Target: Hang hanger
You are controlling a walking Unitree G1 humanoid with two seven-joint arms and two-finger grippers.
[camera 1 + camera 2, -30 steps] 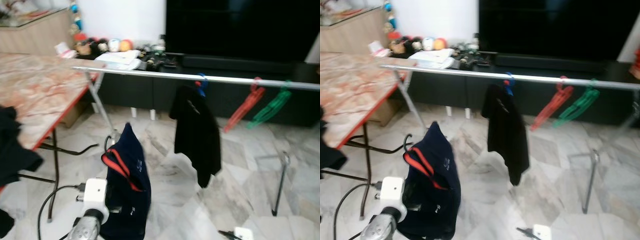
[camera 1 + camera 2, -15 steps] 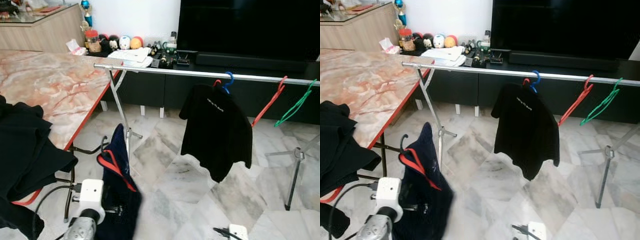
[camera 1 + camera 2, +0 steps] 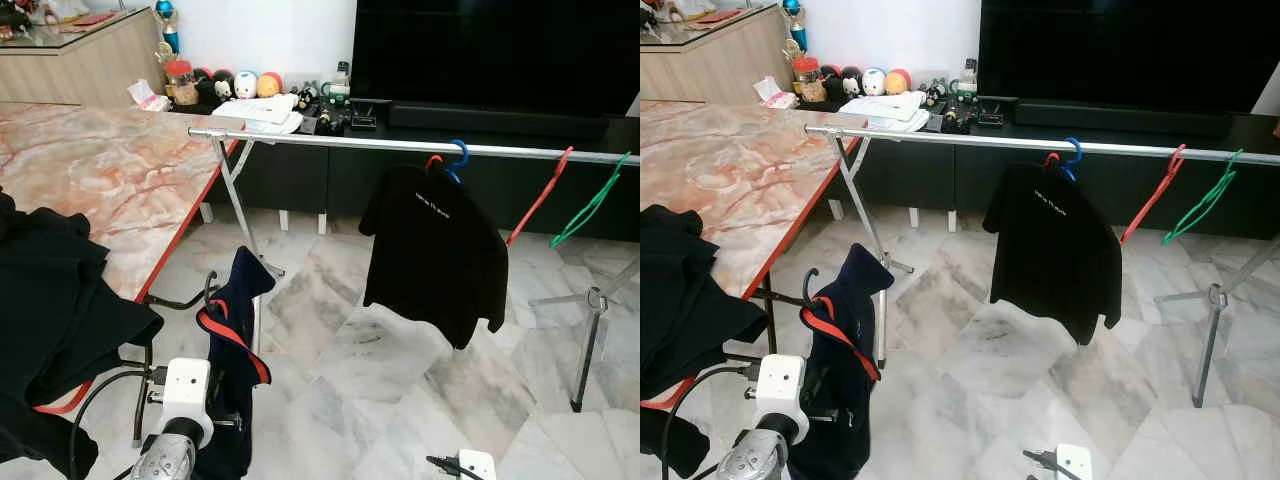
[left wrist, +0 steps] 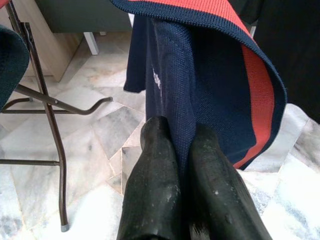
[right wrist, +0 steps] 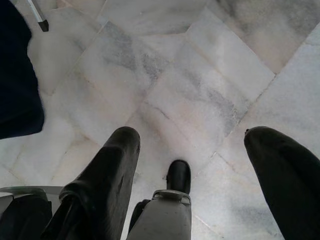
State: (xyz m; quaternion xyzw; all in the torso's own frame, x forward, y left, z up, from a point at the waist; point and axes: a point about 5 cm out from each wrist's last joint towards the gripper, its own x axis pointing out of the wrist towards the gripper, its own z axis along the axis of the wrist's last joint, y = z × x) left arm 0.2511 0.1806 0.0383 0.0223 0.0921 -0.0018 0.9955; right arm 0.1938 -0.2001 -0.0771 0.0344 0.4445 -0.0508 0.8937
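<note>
Left gripper (image 4: pixel 182 145) clamps navy shirt (image 3: pixel 235 350), seemingly on a hanger (image 3: pixel 810 285); carry step. Next: lift hook onto rail (image 3: pixel 400 146). Right gripper (image 5: pixel 200 165) spread, empty.

- A silver rail (image 3: pixel 400 146) on crossed legs, ahead of the left gripper (image 4: pixel 182 145), carries a black shirt (image 3: pixel 432 250), a red hanger (image 3: pixel 538 200) and a green one (image 3: pixel 590 203).
- A marble-topped table (image 3: pixel 110 180) to that gripper's left holds dark clothes (image 3: pixel 50 320), possibly shirts.

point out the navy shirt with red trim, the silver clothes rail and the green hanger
navy shirt with red trim (image 3: pixel 238 345), left eye view, on the cloth below the collar
silver clothes rail (image 3: pixel 330 142), left eye view, on the bare bar
green plastic hanger (image 3: pixel 592 202), left eye view, on its sloping arm
</note>
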